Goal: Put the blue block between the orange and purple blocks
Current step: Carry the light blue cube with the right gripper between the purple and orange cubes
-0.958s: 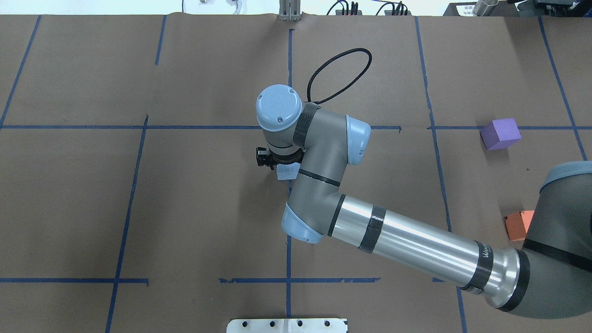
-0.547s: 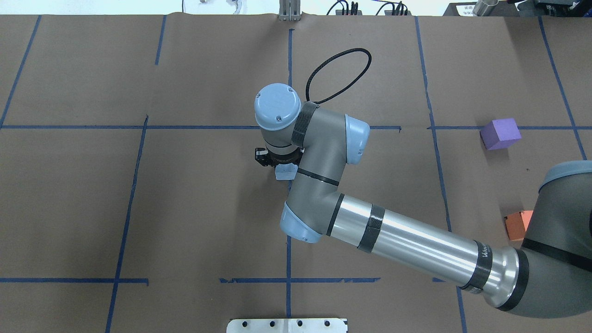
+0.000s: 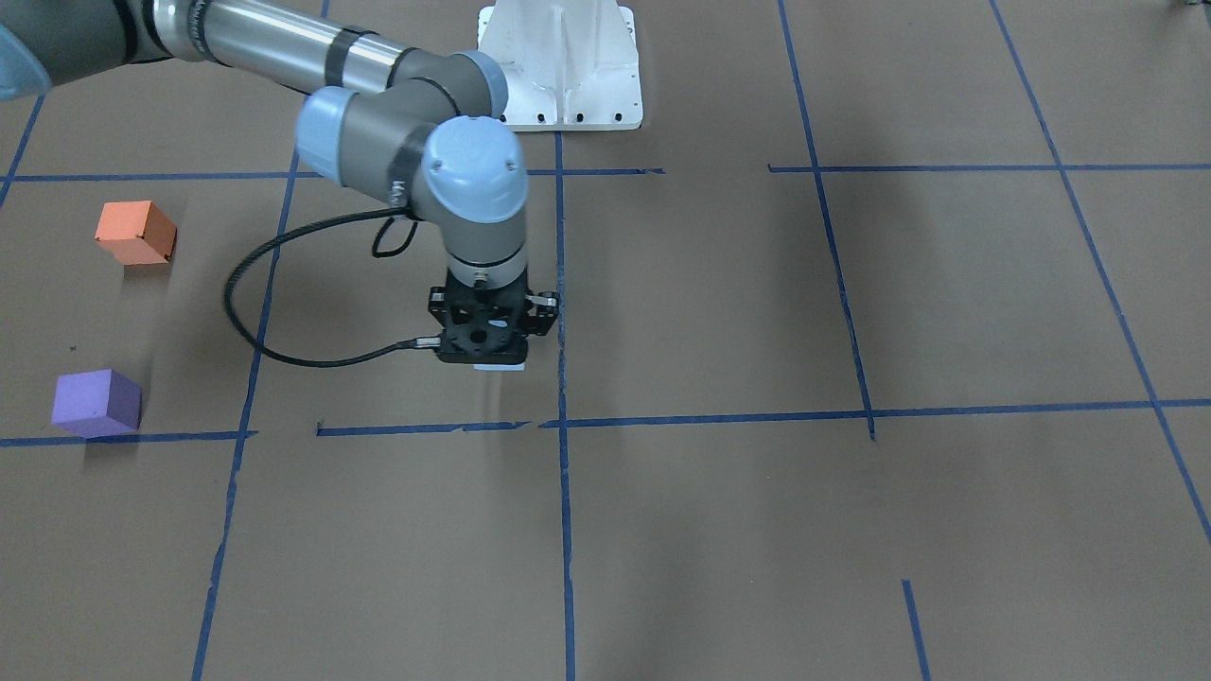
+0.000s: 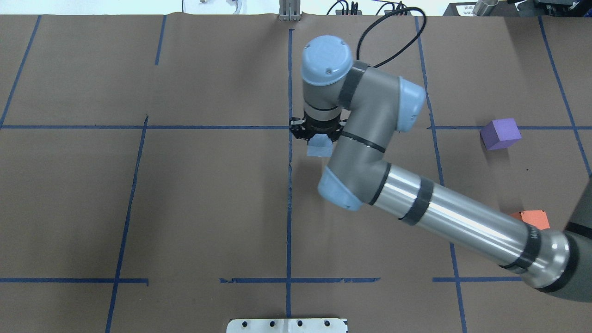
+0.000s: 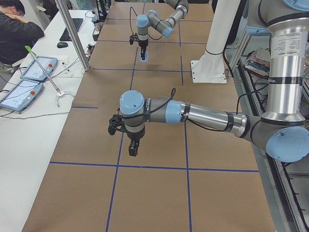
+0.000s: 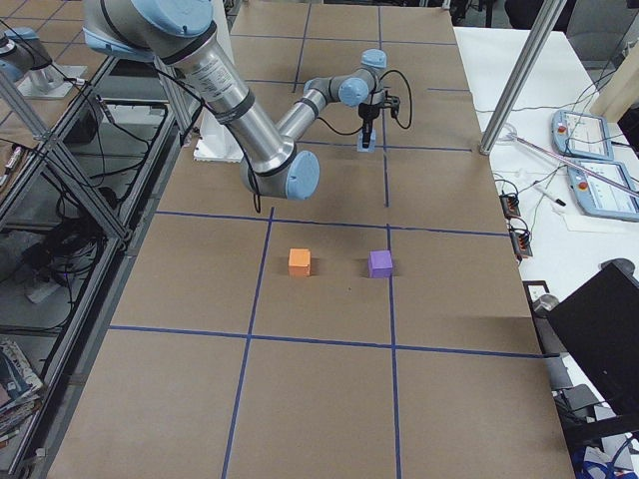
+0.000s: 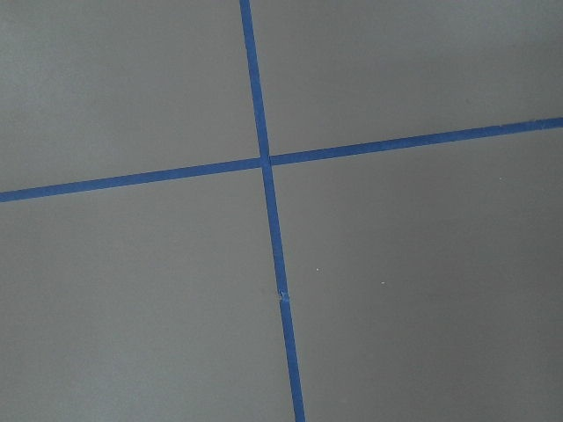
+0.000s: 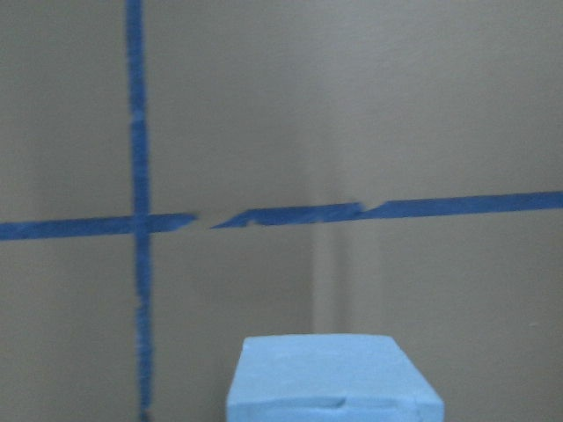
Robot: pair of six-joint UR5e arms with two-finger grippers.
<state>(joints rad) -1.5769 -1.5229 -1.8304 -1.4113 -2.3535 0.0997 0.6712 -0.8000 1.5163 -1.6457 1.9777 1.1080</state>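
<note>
My right gripper (image 4: pixel 319 137) is shut on the pale blue block (image 4: pixel 319 149) and holds it just above the brown paper near the centre tape cross. The block also shows in the right wrist view (image 8: pixel 330 382) and as a sliver under the gripper (image 3: pixel 482 348) in the front view. The purple block (image 4: pixel 500 134) and the orange block (image 4: pixel 532 216) sit apart at the table's right side, with a gap between them. My left gripper (image 5: pixel 133 147) shows only in the exterior left view, so I cannot tell its state.
The white robot base plate (image 3: pixel 560 66) stands at the table's near edge. A black cable (image 3: pixel 255 322) loops off the right wrist. The right forearm (image 4: pixel 462 226) passes over part of the orange block. Teach pendants (image 5: pixel 34 67) lie on a side table.
My right arm has moved away from the robot and to the right in the overhead view, carrying the blue block. The purple and orange blocks have not moved.
</note>
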